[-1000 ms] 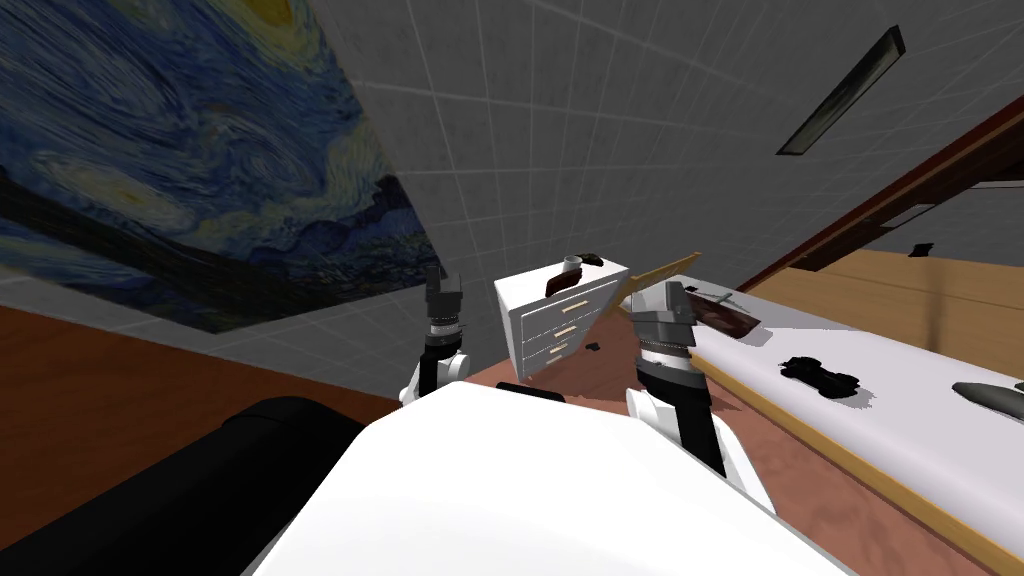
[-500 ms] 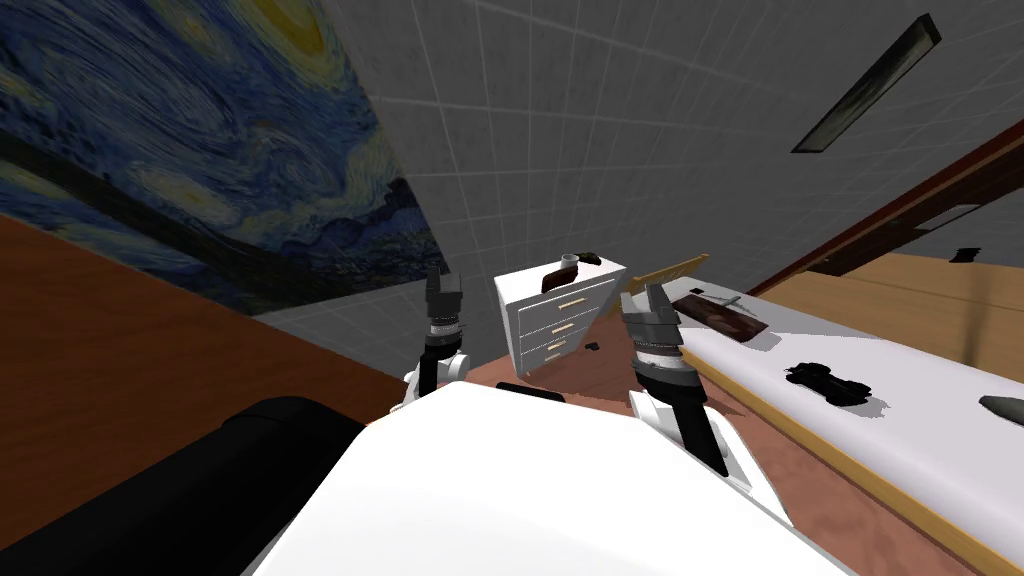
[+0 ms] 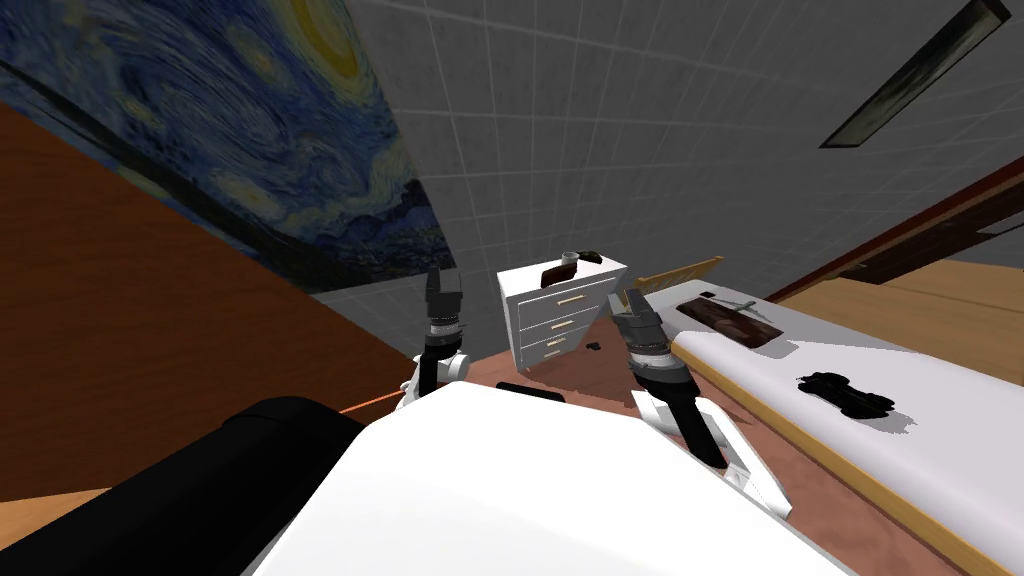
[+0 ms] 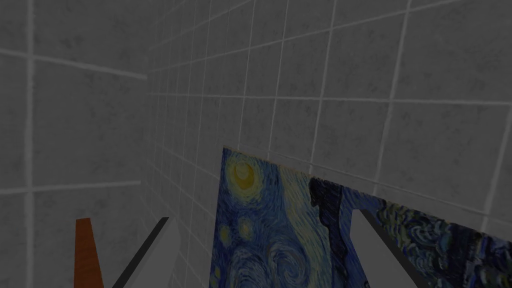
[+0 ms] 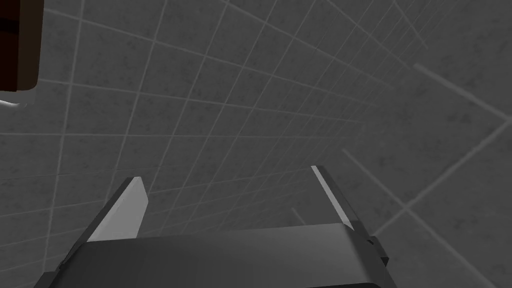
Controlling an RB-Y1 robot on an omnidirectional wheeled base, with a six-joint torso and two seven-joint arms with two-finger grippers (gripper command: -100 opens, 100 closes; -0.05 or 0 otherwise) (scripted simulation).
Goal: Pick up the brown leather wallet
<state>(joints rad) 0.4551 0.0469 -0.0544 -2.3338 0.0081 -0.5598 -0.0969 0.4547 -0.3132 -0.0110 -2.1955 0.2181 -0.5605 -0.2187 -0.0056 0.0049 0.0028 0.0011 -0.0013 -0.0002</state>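
**Approach step in hand, wallet not yet reached**

The wallet [image 3: 551, 273] is taken to be the small dark brown thing lying on top of the white chest of drawers [image 3: 560, 322], far ahead against the tiled wall, with a grey cup [image 3: 570, 260] just beside it. A second dark brown flat thing [image 3: 722, 318] is seen on the white bed [image 3: 780, 362] to the right, so the choice is a judgement.

The left gripper [image 3: 440, 274] and the right gripper [image 3: 627, 298] are held up near the body, well apart from the chest. The fingers [image 4: 370, 255] of the left are spread wide with nothing between them, and the right's are likewise.

The reach has not been begun. The base must be brought nearer, and one arm lifted over the chest top. The jaws must be set across the wallet without the cup being struck.
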